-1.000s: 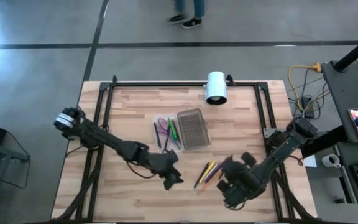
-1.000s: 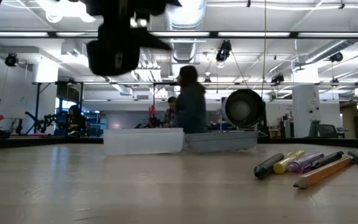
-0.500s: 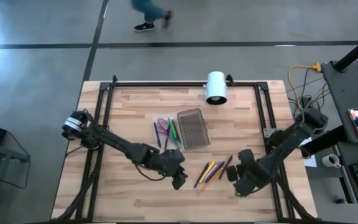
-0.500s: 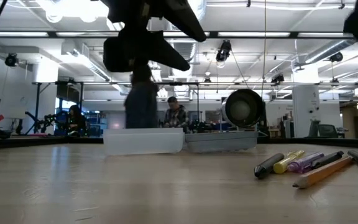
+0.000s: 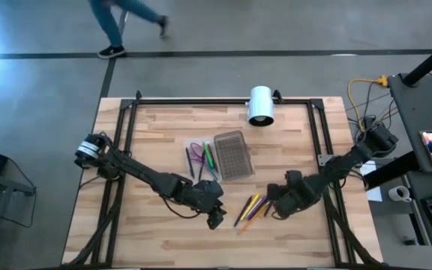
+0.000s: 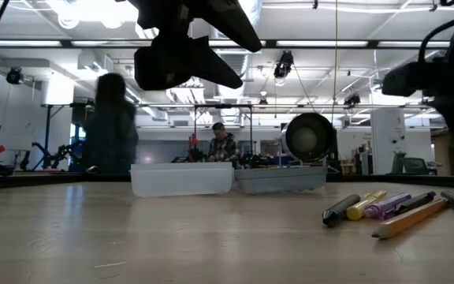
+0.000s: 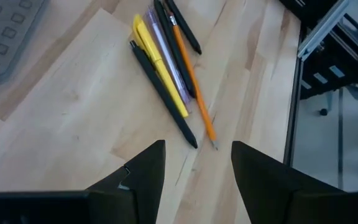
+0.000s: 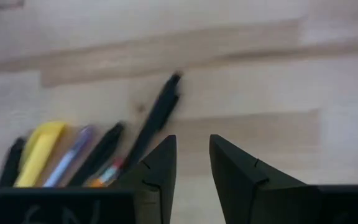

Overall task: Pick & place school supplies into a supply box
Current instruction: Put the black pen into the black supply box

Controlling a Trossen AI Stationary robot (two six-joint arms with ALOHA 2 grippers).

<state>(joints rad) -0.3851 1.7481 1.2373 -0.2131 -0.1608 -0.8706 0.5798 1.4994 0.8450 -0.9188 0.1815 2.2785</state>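
Observation:
A loose pile of pens and pencils (image 5: 252,207), black, yellow, purple and orange, lies flat on the wooden table to the near right of the supply box. The box's clear tray (image 5: 201,159) holds purple scissors and green and black pens. Its grey dotted lid (image 5: 231,155) lies beside the tray. My left gripper (image 5: 216,218) hovers open just left of the pile, slanting down toward the pens (image 7: 166,68). My right gripper (image 5: 273,208) points down, open, over the pile's right side, with a black pen (image 8: 157,115) just ahead of its fingers. Neither gripper has anything between its fingers.
A white cylinder (image 5: 261,105) lies on its side at the table's far edge. The table's black frame runs along the edges (image 5: 315,135). A person walks on the floor beyond the far edge (image 5: 126,19). Bare wood lies at the near left (image 5: 126,225).
My right gripper has come down and moved from the near right toward the pile of pens, rolling about its own axis as it went. My left gripper has shifted a little toward the pile and tipped, then held still. The pens and the box have stayed in place.

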